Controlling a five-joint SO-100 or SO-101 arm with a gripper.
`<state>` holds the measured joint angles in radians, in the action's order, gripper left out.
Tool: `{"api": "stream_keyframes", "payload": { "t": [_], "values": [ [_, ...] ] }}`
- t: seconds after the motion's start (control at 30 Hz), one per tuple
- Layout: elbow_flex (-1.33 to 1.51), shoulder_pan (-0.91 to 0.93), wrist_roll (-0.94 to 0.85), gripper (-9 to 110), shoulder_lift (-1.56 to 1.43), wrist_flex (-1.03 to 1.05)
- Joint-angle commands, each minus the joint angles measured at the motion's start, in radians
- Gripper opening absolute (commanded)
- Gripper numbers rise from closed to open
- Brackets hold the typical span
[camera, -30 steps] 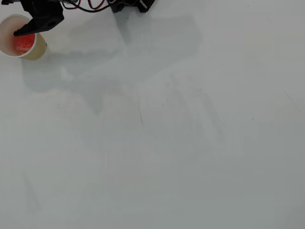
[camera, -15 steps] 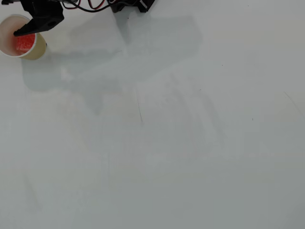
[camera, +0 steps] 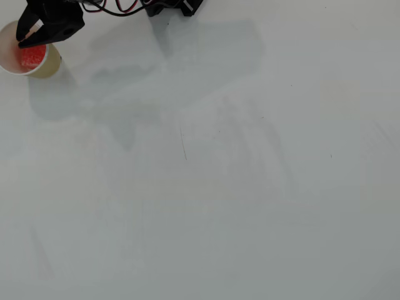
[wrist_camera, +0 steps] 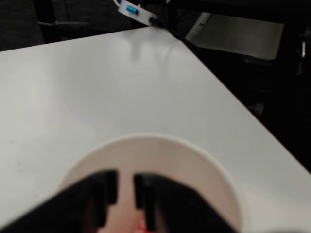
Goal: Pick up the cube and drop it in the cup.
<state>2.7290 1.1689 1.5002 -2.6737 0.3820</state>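
In the overhead view, the cup (camera: 25, 56) stands at the far upper left corner of the white surface (camera: 219, 187), its left rim cut off by the picture's edge. The cube (camera: 31, 56) lies inside the cup, showing as a red patch; its edges are hard to make out. The black end effector (camera: 28, 39) hangs over the cup's upper rim and covers part of it. The arm runs out of the top edge, along with red and black cables (camera: 115, 7). From here it cannot be told how far the fingers stand apart.

In the wrist view, the end effector (wrist_camera: 125, 187) is blurred and cut off by the bottom edge, its two dark fingers (wrist_camera: 102, 194) parted by a narrow gap with nothing between them, directly above the cup's (wrist_camera: 160, 145) mouth. Only a small red sliver of the cube (wrist_camera: 140, 226) shows below the fingers. Dark surroundings beyond the surface (wrist_camera: 97, 82) are unclear.
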Motion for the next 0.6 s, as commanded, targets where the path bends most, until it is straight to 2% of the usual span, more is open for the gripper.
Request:
{"api": "stream_keyframes", "payload": {
  "t": [0.0, 0.23, 0.57],
  "values": [
    [-0.084, -0.02, -0.005, 0, -0.049, -0.028],
    [-0.092, -0.112, -0.002, 0, -0.058, -0.017],
    [-0.098, -0.449, 0.002, 0, -0.058, 0.015]
  ]
}}
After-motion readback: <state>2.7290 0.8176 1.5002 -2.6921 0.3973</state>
